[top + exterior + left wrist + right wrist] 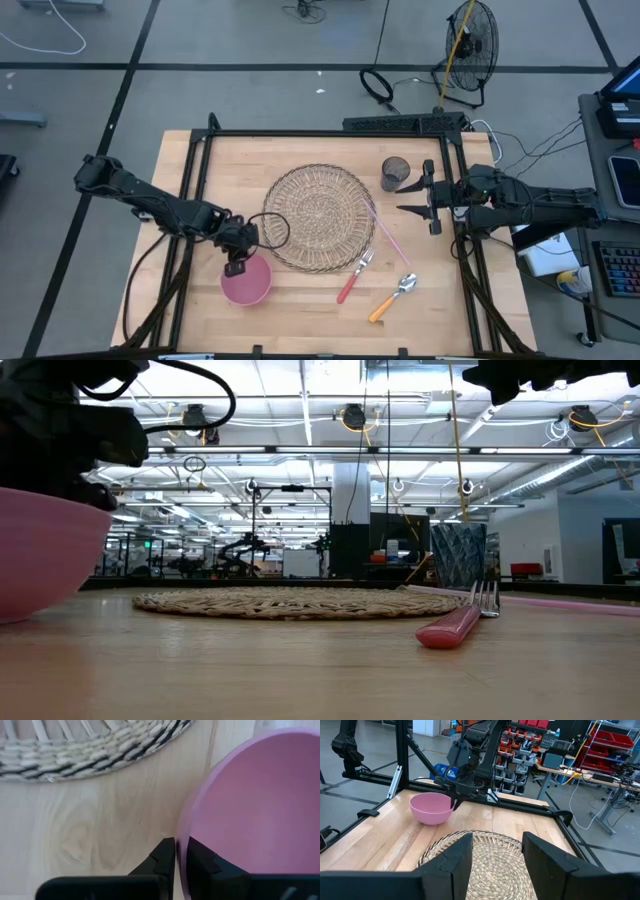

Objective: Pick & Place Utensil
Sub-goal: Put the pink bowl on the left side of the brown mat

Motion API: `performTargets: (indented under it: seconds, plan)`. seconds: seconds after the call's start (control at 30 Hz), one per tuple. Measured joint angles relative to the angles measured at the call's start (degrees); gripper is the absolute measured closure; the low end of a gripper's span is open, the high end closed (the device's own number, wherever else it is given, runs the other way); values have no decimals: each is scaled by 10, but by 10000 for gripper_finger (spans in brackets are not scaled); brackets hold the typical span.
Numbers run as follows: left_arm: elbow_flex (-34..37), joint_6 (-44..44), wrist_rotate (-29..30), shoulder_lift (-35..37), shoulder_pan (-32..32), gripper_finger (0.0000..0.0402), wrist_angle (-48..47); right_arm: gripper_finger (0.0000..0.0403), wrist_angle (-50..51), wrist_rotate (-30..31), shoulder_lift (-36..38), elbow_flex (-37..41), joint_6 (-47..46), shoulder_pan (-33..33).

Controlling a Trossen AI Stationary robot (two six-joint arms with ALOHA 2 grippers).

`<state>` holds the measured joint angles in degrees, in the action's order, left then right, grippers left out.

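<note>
Utensils: a red-handled metal fork and an orange-handled metal spoon lie flat on the wooden table, both untouched, well off to the side of the left gripper and nearer the right gripper, between it and the table's front edge.
Left gripper state: its fingers sit astride the rim of the round pink plastic bowl, one outside and one inside, barely parted; whether they grip or are just letting go cannot be told.
Right gripper state: jaws spread, holding nothing, hanging above the table beside the dark ribbed cup and facing the round woven straw placemat.
Bowl risk: if the left arm lifts or swings away before the rim is free, the bowl would likely drag or tip.
Utensil risk: both lie low and flat, so a shallow pinch may slip off the thin handle.
Cup risk: a careless swing of the right arm toward the fork could knock the nearby cup over.
</note>
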<state>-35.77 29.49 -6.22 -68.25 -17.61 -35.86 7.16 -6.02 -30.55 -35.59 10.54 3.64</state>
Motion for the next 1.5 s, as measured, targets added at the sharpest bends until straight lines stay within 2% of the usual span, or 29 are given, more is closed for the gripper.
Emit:
performTargets:
  seconds: [0.13,0.3,0.53,0.7,0.9,1.3,1.5]
  plan:
    - [0,5,31,0,0,369,0,243,0,0,0,0,0,0]
    - [0,-4,33,0,0,380,-1,243,0,0,0,0,0,0]
    - [0,-113,33,0,-6,391,4,243,0,0,0,0,0,0]
    - [0,-132,33,0,-6,367,10,243,0,0,0,0,0,0]
    - [0,-235,28,0,-9,355,36,243,0,0,0,0,0,0]
    - [0,-230,25,0,-9,393,43,243,10,0,0,0,-9,0]
    - [0,-217,28,0,-9,364,43,243,10,0,0,0,-9,0]
